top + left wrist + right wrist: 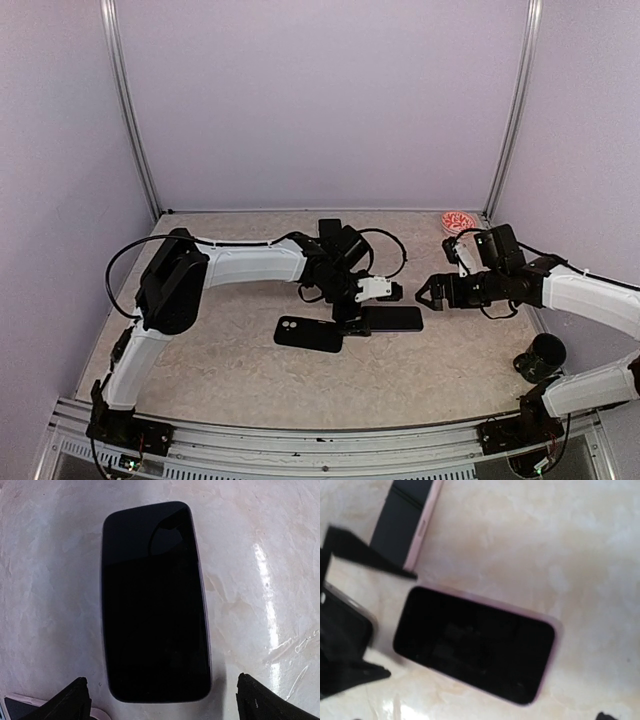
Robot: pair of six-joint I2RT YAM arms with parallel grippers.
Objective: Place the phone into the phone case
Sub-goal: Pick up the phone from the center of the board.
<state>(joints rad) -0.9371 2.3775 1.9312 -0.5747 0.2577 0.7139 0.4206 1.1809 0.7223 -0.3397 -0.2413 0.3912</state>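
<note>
My left gripper [162,702] hangs fully spread and empty just above the near end of the slim black glass-fronted phone with a pale pink edge [152,605]. One dark fingertip sits off each side of it, and neither touches it. My right gripper [422,294] is also wide open and holds nothing, poised just beside the phone's far end. The phone lies flat and screen-up on the marbled beige tabletop [220,370], right next to the flat black phone case with two round camera holes, and it is not yet inside.

The phone is thin and lies flush with the table, so my fingertips may scrape the surface or slide off the smooth glass. Closing off-centre could skid it into the case and knock both out of line. My two grippers are close together and could collide. I can't tell whether the case opening faces up.
</note>
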